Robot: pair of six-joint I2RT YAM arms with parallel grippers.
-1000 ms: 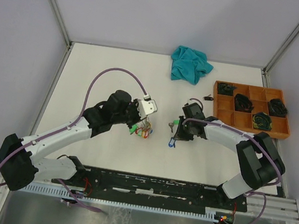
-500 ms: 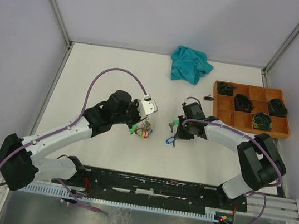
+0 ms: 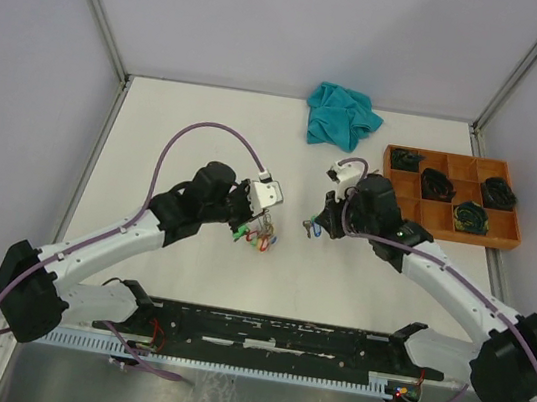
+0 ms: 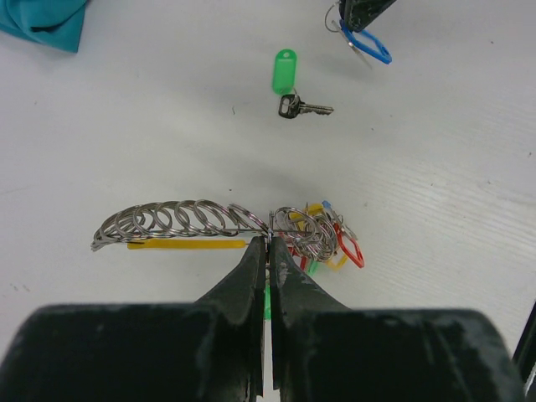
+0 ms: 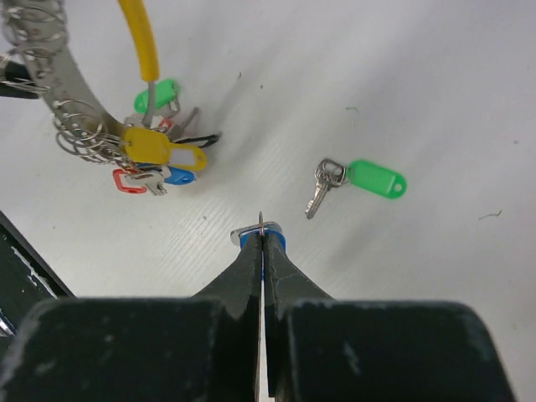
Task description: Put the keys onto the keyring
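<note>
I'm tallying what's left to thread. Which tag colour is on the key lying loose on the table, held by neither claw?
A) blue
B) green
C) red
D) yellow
B: the green-tagged key lies alone on the table, touched by nothing, while the right claw pinches the blue-tagged key and the left claw holds the keyring.
</note>
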